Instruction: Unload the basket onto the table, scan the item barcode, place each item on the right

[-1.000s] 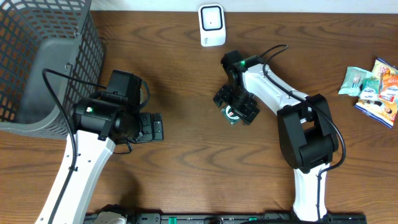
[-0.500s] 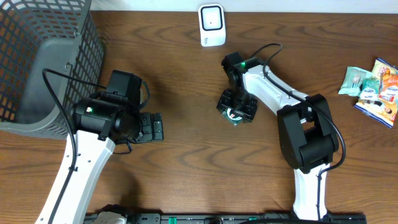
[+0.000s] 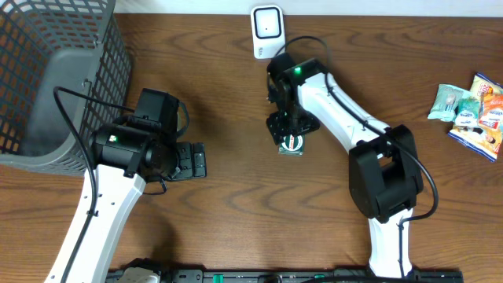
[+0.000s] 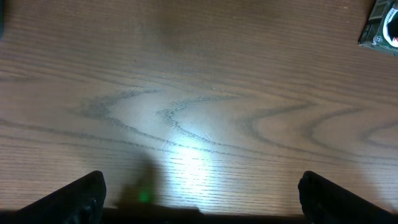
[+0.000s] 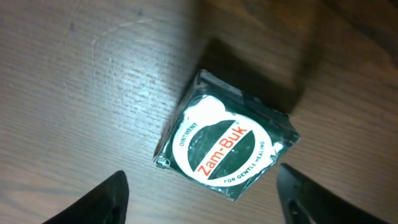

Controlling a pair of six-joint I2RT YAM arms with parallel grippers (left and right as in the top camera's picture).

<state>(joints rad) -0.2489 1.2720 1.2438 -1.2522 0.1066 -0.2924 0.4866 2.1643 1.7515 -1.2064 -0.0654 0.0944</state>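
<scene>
The item is a small dark green square Zam-Buk packet with a white ring and red lettering. It lies flat on the wooden table, also seen as the packet from overhead and at the top right corner of the left wrist view. My right gripper hovers over it, open. Its two fingers stand wide on either side below the packet and do not touch it; the right gripper holds nothing. The white scanner stands at the back edge. My left gripper is open and empty over bare wood, as the left gripper shows.
A grey wire basket fills the back left corner, next to the left arm. Several snack packets lie at the right edge.
The right arm has risen a little, turning its gripper over the packet, and its jaws have narrowed somewhat. The packet has stayed on the table. The left arm is still.
</scene>
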